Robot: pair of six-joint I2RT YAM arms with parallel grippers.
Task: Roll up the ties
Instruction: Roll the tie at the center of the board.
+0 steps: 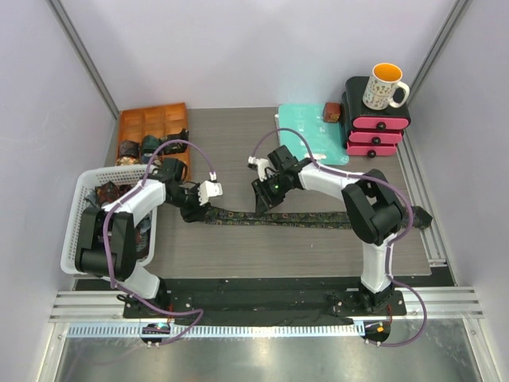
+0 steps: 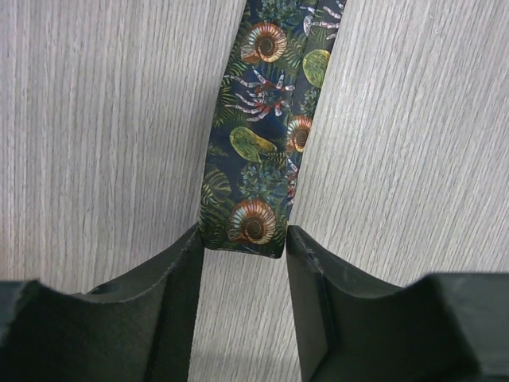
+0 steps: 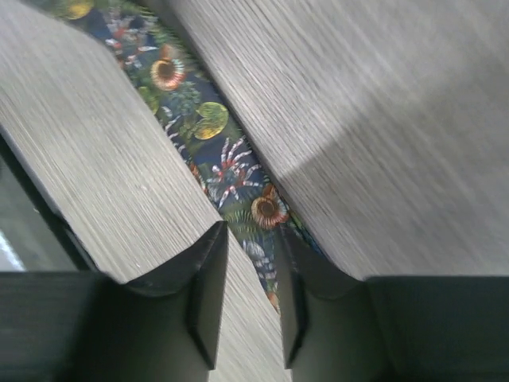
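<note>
A dark tie [image 1: 310, 220] printed with shells and leaves lies flat as a long strip across the wooden table. My left gripper [image 1: 193, 211] is at its left end. In the left wrist view the tie [image 2: 258, 135] ends right between the open fingertips of that gripper [image 2: 242, 239], and nothing is clamped. My right gripper [image 1: 262, 203] is low over the strip further right. In the right wrist view the tie [image 3: 215, 151] runs between the open jaws of that gripper [image 3: 253, 239], partly under the right finger [image 3: 318, 270].
A white basket [image 1: 79, 231] with loose ties stands at the left. An orange compartment tray [image 1: 163, 119] behind it holds small rolls. A teal folder [image 1: 306, 131], pink drawers [image 1: 378, 131] and a mug [image 1: 384, 86] stand at the back right.
</note>
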